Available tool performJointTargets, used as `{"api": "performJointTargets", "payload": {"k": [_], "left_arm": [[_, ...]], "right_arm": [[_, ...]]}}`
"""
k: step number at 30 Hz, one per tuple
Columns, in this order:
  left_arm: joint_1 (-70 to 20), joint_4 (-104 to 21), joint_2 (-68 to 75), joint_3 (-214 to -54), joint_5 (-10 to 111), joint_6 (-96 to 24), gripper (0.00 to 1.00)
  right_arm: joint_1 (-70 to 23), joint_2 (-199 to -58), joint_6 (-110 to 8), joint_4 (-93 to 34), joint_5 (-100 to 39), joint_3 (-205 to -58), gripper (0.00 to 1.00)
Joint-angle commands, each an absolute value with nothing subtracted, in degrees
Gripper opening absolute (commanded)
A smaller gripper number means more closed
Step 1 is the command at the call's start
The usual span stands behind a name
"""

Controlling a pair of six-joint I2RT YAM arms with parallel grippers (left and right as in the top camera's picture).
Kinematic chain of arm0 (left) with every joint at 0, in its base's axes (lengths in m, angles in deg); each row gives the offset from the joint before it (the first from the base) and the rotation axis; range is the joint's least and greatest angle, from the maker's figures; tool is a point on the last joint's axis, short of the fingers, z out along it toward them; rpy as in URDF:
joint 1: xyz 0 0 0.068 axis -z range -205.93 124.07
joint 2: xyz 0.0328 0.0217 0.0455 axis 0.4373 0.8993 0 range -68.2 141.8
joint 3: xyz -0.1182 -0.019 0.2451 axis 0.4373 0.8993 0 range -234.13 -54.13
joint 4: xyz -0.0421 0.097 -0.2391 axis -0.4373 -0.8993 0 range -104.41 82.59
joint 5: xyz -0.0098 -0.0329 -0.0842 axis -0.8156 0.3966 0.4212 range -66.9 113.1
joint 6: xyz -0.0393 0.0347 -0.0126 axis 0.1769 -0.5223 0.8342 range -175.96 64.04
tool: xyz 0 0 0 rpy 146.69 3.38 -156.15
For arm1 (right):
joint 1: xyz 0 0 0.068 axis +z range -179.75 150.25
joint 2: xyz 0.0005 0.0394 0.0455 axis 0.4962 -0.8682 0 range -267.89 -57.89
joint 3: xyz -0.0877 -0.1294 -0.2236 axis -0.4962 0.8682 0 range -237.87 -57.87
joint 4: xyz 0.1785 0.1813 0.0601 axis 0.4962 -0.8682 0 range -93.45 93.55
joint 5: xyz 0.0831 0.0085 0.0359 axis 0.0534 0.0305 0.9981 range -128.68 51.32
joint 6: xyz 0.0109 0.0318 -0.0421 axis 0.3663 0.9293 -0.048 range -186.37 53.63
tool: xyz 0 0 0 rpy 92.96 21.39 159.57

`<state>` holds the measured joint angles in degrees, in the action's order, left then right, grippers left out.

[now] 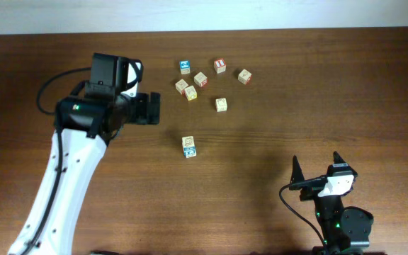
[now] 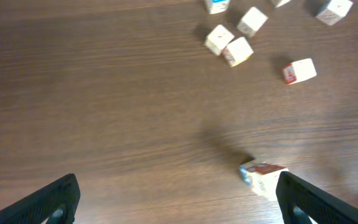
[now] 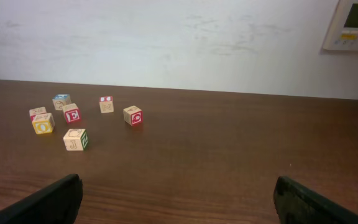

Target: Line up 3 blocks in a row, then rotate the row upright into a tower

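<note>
Since both sets of jaws stand wide apart and empty, we judge that every risk lies in the approach. We see the left gripper (image 1: 153, 108) above the table (image 1: 317, 99), left of the blocks. The right gripper (image 1: 316, 161) is low at the near right, well apart from them. The teal-trimmed block (image 1: 189, 146) sits alone toward the near side. The blue-faced block (image 1: 184, 66) and the orange-marked block (image 1: 244, 76) lie at the far left and far right of a loose cluster, with the red-faced cube (image 1: 219, 66) and other tan cubes (image 1: 200, 78) between.

In the left wrist view the lone block lies just beside the finger (image 2: 309, 202) at the right of that view, not midway between the two. A straight descent could therefore land a finger on it and tip or shove it. In the cluster, wide jaws could nudge neighbours, or we could close on the wrong cube. An off-centre grip on so small a cube could flip it rather than turn it.
</note>
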<state>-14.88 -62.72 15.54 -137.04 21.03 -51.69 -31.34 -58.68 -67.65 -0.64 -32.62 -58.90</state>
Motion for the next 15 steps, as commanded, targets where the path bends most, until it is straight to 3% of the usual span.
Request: {"api": "performJointTargets", "payload": {"k": [1, 3, 6, 11, 15], "left_arm": [[-15.2, -62.5, 6.4, -134.1, 14.7, -53.7, 0.99], [-15.7, -58.8, 0.1, -128.9, 14.8, -53.9, 0.99], [-20.7, -40.4, -14.0, -110.9, 25.1, -61.1, 0.99], [-23.1, -15.4, -37.1, -83.7, 27.9, -64.5, 0.99], [-25.0, -11.0, -51.3, -69.6, 30.9, -69.8, 0.99]], "right_arm": [[-31.7, -58.1, -67.0, -0.4, -33.3, -58.2, 0.98], [-31.7, -58.1, -67.0, -0.4, -33.3, -58.2, 0.98], [-31.7, -58.1, -67.0, -0.4, -33.3, -58.2, 0.98], [-31.7, -58.1, -67.0, -0.4, -33.3, -58.2, 0.98], [-31.7, -58.1, -67.0, -0.4, -33.3, -58.2, 0.98]]}}
